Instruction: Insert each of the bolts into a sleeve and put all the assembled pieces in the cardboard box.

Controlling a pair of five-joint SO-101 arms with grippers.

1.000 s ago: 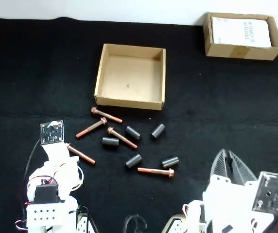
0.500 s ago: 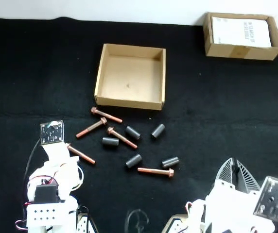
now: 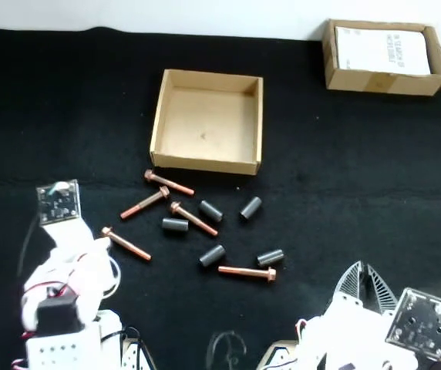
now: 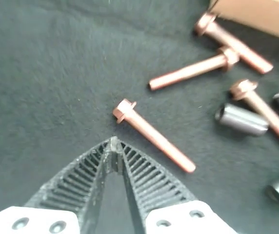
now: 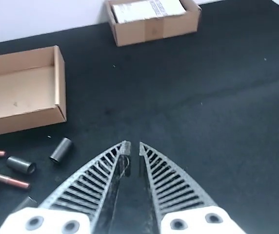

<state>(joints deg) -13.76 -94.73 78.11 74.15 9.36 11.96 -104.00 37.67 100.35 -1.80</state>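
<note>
Several copper bolts and dark sleeves lie loose on the black cloth in front of the open cardboard box (image 3: 207, 119). The nearest bolt (image 4: 154, 135) lies a little ahead of my left gripper (image 4: 114, 144), which is shut and holds nothing; its tip points at the bolt's head. In the high view the same bolt (image 3: 126, 243) lies beside the left arm (image 3: 66, 270). My right gripper (image 3: 365, 270) hangs high at the near right, shut with a thin slit at the tips (image 5: 132, 146), holding nothing. A sleeve (image 5: 60, 150) lies to its left on the cloth.
A second cardboard box (image 3: 382, 58) with white paper inside stands at the back right. More bolts (image 3: 168, 183) (image 3: 247, 271) and sleeves (image 3: 175, 226) (image 3: 270, 257) lie scattered between the arms. Black cloth stretches bare to the right of the pile.
The left arm's wrist has risen a little. The right gripper has drawn back toward the near edge. Bolts and sleeves lie as before.
</note>
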